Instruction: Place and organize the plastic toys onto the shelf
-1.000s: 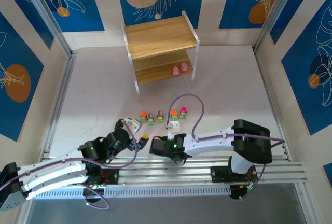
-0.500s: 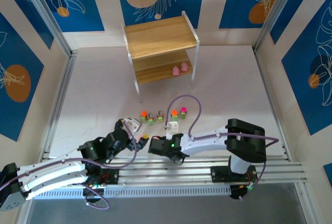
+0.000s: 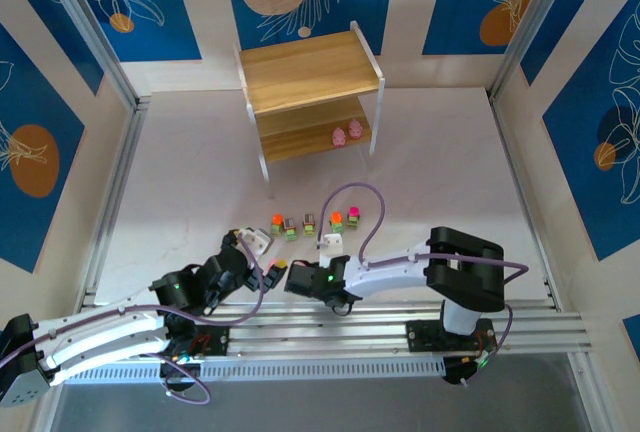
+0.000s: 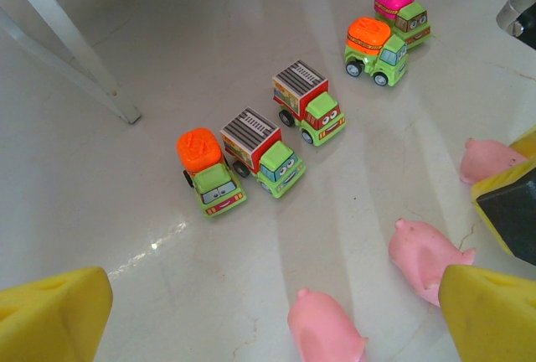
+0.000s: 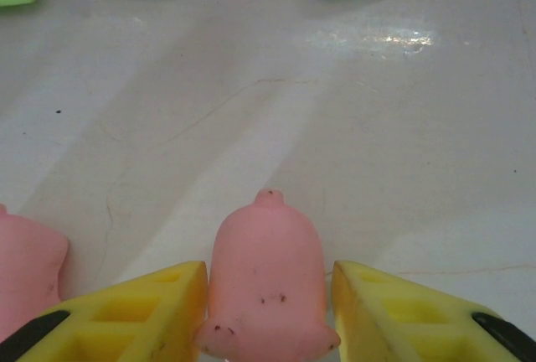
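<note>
Yellow foam pads on both grippers. Step in hand, as I judge it: picking one pink pig off the table (image 3: 190,182) for the shelf (image 3: 310,72). The task looks well short of done. Two shelved pigs (image 3: 347,135) stand at the right end of the lower board and the top board is bare. Five toy trucks (image 3: 309,223) stand in a row on the table between the shelf and the arms.

Left arm: lies low along the near edge, reaching up and rightward, wrist tipped toward the trucks. Left gripper (image 4: 272,295): jaws spread wide, holding nothing. One loose pig (image 4: 327,328) lies low in its wrist view, between the pads as seen. A second pig (image 4: 427,249) is just beside the right pad.

Right arm: forearm stretched leftward from its base along the near edge, wrist close to the left gripper. Right gripper (image 5: 268,266) straddles the target pig (image 5: 266,295), which sits on the table. Jaws stand partly open, pads (image 5: 159,303) touching or just beside its flanks. I cannot tell whether the grip is made.

Next move calls for both pads bearing evenly, then a straight lift clear of the neighbour pig (image 5: 25,270) on the left. After that comes a long reach to the lower board, beside the shelved pair. The rounded body may slip.
</note>
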Controlling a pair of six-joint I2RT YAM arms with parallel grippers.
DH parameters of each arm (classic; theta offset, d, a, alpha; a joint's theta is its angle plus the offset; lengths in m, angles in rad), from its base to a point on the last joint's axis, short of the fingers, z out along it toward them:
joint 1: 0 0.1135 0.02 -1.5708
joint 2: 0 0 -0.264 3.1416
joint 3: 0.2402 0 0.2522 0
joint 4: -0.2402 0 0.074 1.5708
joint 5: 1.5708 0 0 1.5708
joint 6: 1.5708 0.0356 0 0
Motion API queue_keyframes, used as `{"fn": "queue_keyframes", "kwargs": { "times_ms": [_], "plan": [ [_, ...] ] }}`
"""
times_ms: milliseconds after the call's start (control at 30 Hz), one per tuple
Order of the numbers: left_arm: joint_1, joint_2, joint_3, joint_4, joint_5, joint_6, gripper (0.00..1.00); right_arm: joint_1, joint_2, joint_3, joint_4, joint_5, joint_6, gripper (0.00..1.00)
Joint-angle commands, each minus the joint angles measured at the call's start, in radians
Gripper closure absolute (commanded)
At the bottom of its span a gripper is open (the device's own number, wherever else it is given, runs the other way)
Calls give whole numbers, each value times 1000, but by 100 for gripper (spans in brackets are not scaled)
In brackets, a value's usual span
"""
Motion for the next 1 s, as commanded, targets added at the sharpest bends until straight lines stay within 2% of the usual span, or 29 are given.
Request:
{"fn": "queue_keyframes", "kwargs": {
  "times_ms": [0, 333, 533, 667, 967],
  "plan": [
    [9, -6, 17, 14, 11, 8, 0, -6, 12, -5, -5, -1, 11, 58],
    [8, -4, 17, 13, 11, 8, 0, -7, 14, -17, -17, -16, 32, 59],
    [8, -4, 17, 14, 17, 8, 0, -14, 19, -18, -28, -18, 37, 68],
    [8, -4, 17, 14, 21, 11, 0, -14, -8, -25, -36, -2, 33, 75],
    [8, -4, 19, 15, 51, 22, 0, -29, -139, -52, -92, 66, -8, 76]
  ]
}}
